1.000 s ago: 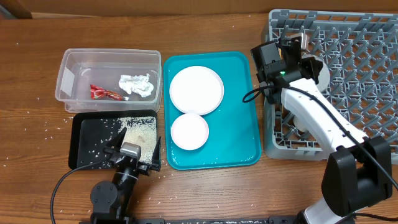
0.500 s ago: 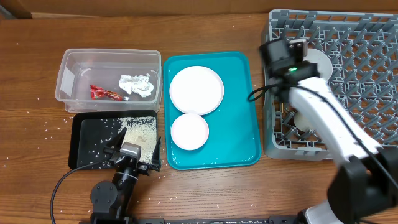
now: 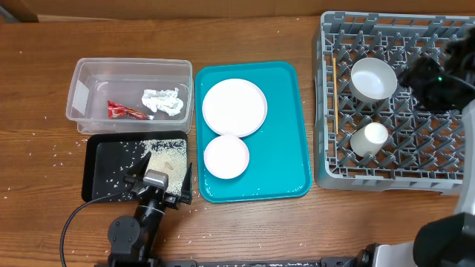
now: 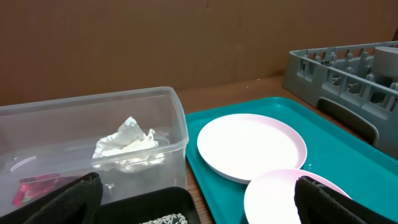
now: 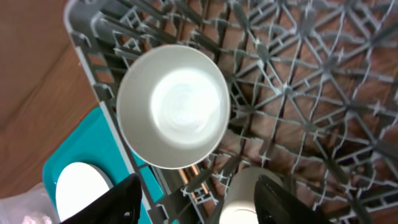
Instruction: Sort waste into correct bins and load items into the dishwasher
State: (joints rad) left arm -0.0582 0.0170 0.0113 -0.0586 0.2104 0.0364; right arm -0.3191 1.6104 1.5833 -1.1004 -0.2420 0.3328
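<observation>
The grey dish rack (image 3: pixel 438 159) holds a pale bowl (image 3: pixel 372 78), a small white cup (image 3: pixel 369 138) and wooden chopsticks (image 3: pixel 334 96) along its left side. My right gripper (image 3: pixel 417 74) hovers blurred above the rack, open and holding nothing. Below it lie the bowl (image 5: pixel 173 115) and cup (image 5: pixel 245 199). Two white plates, a larger (image 3: pixel 234 107) and a smaller (image 3: pixel 225 156), lie on the teal tray (image 3: pixel 282 126). The clear tub (image 3: pixel 89 74) contains a red wrapper (image 3: pixel 125 111) and a tissue wad (image 3: pixel 163 101). Rice (image 3: pixel 167 157) lies in the black tray (image 3: pixel 107 167). My left gripper (image 3: pixel 159 182) is open over that tray's near edge.
Stray rice grains (image 3: pixel 52 152) are scattered on the wooden table left of the bins. In the left wrist view, the tub's corner (image 4: pixel 177 121) and the teal tray's rim (image 4: pixel 196 168) lie just ahead of the open fingers (image 4: pixel 56 202).
My right arm has swung from the rack's left edge to its right side and lifted, and its jaws have opened. The bowl, cup and chopsticks are uncovered now. The left arm is unchanged.
</observation>
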